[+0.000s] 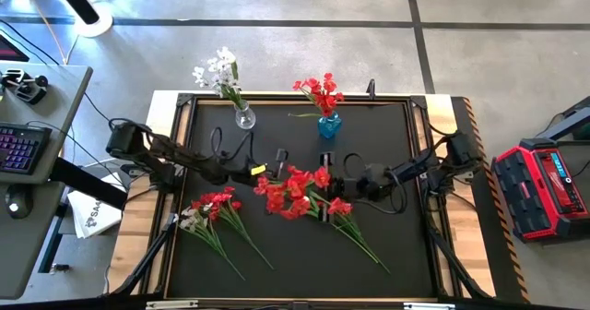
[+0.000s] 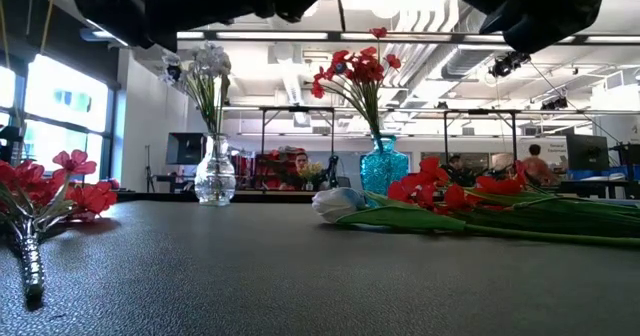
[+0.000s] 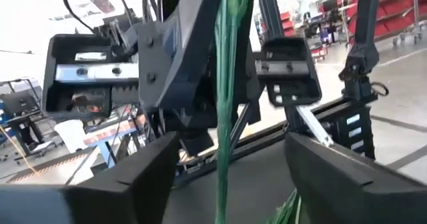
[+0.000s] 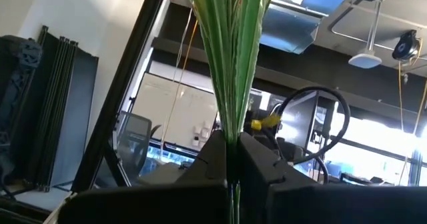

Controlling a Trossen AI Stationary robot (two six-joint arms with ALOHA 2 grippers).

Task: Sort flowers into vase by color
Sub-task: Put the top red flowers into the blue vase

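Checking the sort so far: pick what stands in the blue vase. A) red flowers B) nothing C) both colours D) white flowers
A: the blue vase at the table's far edge holds red flowers, while the white flowers stand in the clear vase.

Both arms are dark, jointed, with black cables looped alongside. The left arm (image 1: 175, 158) carries a small yellow marking near the wrist. Silver screwed plates show behind the matte black fingers (image 3: 333, 174)

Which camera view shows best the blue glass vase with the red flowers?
The low view: the blue glass vase stands large, its foot partly hidden by lying flowers, its red flowers above. The high view shows it small, from above. Neither wrist view shows it.
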